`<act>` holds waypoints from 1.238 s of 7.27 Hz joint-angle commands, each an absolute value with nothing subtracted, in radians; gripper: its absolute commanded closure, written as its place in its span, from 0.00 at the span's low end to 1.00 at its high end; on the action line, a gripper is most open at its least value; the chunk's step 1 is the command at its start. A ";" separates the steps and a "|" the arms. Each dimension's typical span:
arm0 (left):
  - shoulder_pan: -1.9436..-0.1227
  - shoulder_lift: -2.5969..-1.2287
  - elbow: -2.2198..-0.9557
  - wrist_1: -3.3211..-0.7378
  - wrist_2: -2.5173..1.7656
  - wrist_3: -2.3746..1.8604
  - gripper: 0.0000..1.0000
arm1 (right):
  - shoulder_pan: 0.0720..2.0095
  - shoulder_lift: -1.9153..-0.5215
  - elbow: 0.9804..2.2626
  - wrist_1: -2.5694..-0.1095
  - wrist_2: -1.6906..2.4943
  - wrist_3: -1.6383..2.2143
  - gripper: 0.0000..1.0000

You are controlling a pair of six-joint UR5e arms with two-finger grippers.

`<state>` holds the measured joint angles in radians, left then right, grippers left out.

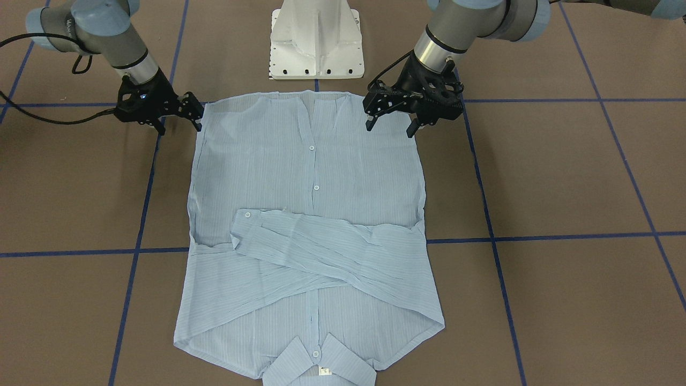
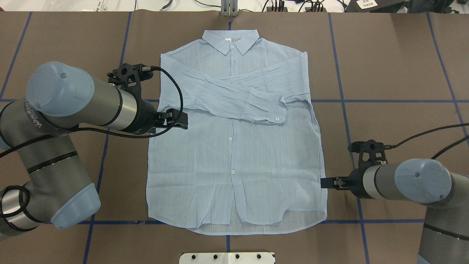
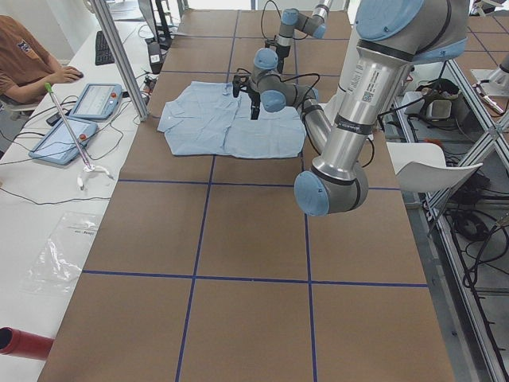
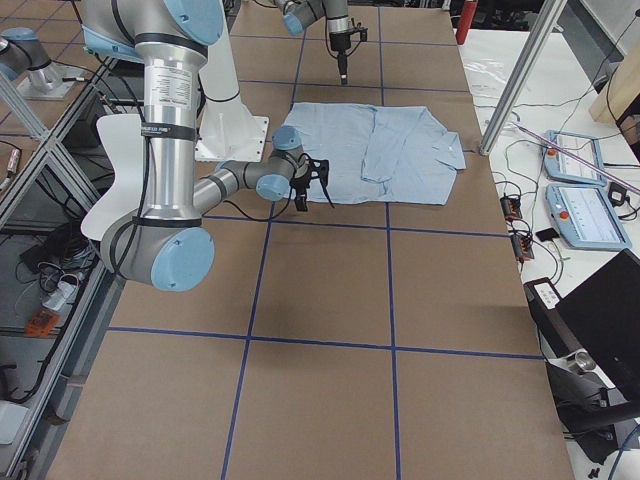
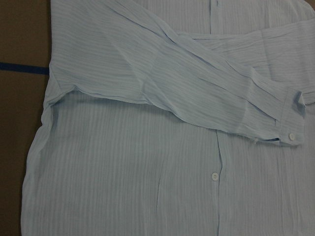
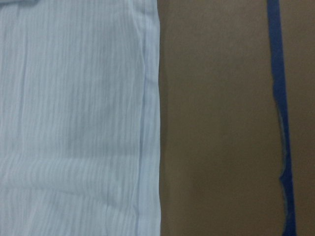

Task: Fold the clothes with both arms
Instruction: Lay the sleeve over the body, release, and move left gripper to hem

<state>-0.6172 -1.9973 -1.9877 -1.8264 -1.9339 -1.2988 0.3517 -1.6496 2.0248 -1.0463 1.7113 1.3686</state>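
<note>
Brown counter (image 1: 563, 177): we see shirt (image 1: 308, 177) flat at centre, sleeves (image 1: 332, 252) crossed over chest. Left gripper (image 1: 390, 127) spread wide, empty, over shirt's side; right gripper (image 1: 179, 126) likewise, beside opposite edge.

The table (image 2: 384, 55) has a brown cover, divided into squares by blue tape lines (image 2: 388, 101). A white metal pedestal (image 1: 317, 40) stands at its edge. On the white side bench (image 3: 32, 207) lie a tablet (image 3: 95, 99), a second tablet (image 3: 57, 143) and a clear plastic bag (image 3: 60, 255). A person (image 3: 20, 56) sits at the bench.
</note>
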 commanded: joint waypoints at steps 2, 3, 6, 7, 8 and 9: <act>-0.617 -1.990 -2.005 -1.824 -1.931 -1.299 0.00 | 0.236 -1.643 2.066 -1.163 1.649 1.402 0.05; -0.618 -1.990 -2.005 -1.824 -1.931 -1.299 0.00 | 0.220 -1.628 2.054 -1.167 1.649 1.402 0.12; -0.618 -1.991 -2.003 -1.825 -1.931 -1.299 0.01 | 0.221 -1.566 2.051 -1.250 1.652 1.404 0.51; -0.618 -1.991 -2.003 -1.825 -1.931 -1.299 0.01 | 0.221 -1.568 2.051 -1.250 1.654 1.404 0.51; -0.618 -1.991 -2.003 -1.825 -1.931 -1.301 0.01 | 0.222 -1.575 2.051 -1.250 1.654 1.404 0.51; -0.617 -1.993 -2.003 -1.825 -1.931 -1.301 0.01 | 0.222 -1.581 2.049 -1.252 1.654 1.402 0.53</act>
